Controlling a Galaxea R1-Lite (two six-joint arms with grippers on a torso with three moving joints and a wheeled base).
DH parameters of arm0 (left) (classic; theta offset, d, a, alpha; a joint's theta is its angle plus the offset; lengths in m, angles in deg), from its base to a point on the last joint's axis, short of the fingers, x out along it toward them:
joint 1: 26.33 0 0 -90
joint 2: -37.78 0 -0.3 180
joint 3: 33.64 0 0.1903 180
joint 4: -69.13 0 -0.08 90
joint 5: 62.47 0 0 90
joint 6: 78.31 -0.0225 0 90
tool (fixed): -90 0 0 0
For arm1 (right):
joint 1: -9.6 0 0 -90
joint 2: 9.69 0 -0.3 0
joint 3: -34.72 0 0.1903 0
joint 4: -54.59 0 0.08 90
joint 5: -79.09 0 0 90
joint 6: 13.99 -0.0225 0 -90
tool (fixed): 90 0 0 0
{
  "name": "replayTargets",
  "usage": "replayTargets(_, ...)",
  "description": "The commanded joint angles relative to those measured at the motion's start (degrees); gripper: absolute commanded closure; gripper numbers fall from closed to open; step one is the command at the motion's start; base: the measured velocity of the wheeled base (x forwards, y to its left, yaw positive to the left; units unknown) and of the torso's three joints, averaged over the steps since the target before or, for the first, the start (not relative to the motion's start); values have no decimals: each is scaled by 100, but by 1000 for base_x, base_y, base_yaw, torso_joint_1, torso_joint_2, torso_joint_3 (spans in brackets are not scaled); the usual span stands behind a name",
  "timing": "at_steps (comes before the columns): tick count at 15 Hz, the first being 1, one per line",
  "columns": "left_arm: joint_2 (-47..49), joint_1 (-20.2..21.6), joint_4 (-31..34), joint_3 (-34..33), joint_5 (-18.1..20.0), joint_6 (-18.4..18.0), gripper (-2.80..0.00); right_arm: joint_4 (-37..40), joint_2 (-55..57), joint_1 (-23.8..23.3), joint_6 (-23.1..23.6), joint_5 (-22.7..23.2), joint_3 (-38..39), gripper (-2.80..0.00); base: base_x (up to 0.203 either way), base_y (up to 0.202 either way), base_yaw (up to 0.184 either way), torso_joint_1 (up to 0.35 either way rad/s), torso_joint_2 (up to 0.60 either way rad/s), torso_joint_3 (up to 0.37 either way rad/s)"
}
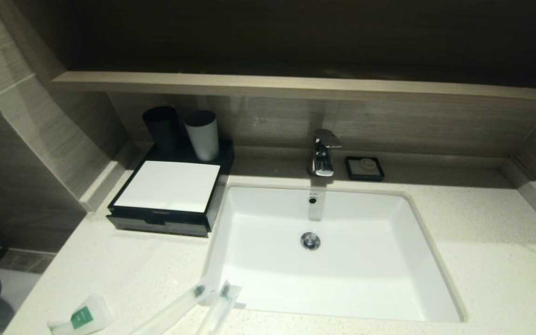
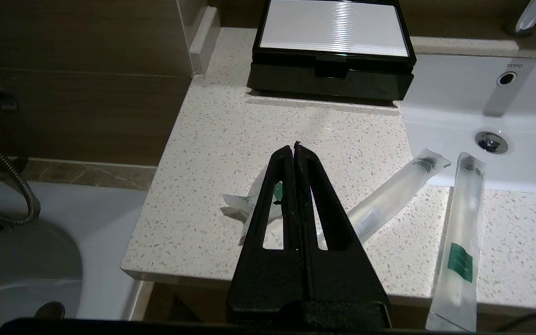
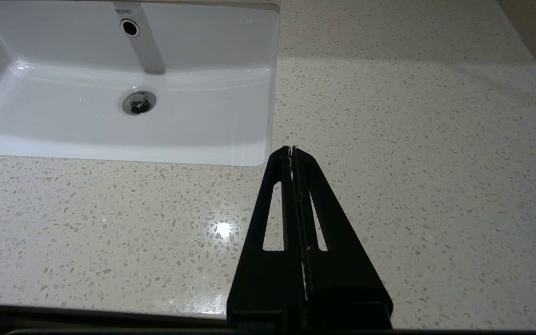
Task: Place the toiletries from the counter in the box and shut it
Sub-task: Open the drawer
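The counter (image 1: 482,260), speckled off-white stone, fills most of the head view and runs from the left wall to the right corner. Set into its middle is the white rectangular basin (image 1: 370,242), with a chrome faucet (image 1: 323,156) at its back edge and a drain (image 1: 310,240) in its floor. A brown wood-look ledge (image 1: 296,87) runs along the wall above.

The box (image 1: 168,204) sits in the counter's back left corner, its right side just beside the basin's left rim. Its white top panel faces up and the front drawer looks pushed in. At the back of the box stand a black cup (image 1: 162,129) and a white cup (image 1: 201,135), side by side. A small black soap dish (image 1: 364,168) lies at the counter's back edge, just right of the faucet.

The toiletries lie along the counter's front edge, left of the basin. Two long clear sachets (image 1: 189,302) lie close together near the basin's front left corner, dark ends toward the basin. The small white packet (image 1: 84,318) with the green label lies nearer the front left corner.

The left gripper (image 2: 294,146) hangs over the front edge above the packet, claw pressed together and holding nothing. The right gripper (image 3: 292,150) hangs over bare counter beside the basin's front right corner, claw likewise together and empty.
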Motion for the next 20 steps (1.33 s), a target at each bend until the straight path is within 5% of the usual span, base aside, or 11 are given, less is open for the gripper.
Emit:
replayTargets(1, 176, -1, 189, 327, 1, -8, 0, 0, 5, 1, 2, 0, 1, 0, 0, 0, 0, 0, 0, 0)
replayTargets(5, 1518, -17, -52, 623, -87, 3, 0, 0, -1, 1, 2, 0, 1, 0, 0, 0, 0, 0, 0, 0)
replayTargets(20, 6131, -63, -2554, 751, 69, 97, 0, 0, 5, 1, 2, 0, 1, 0, 0, 0, 0, 0, 0, 0)
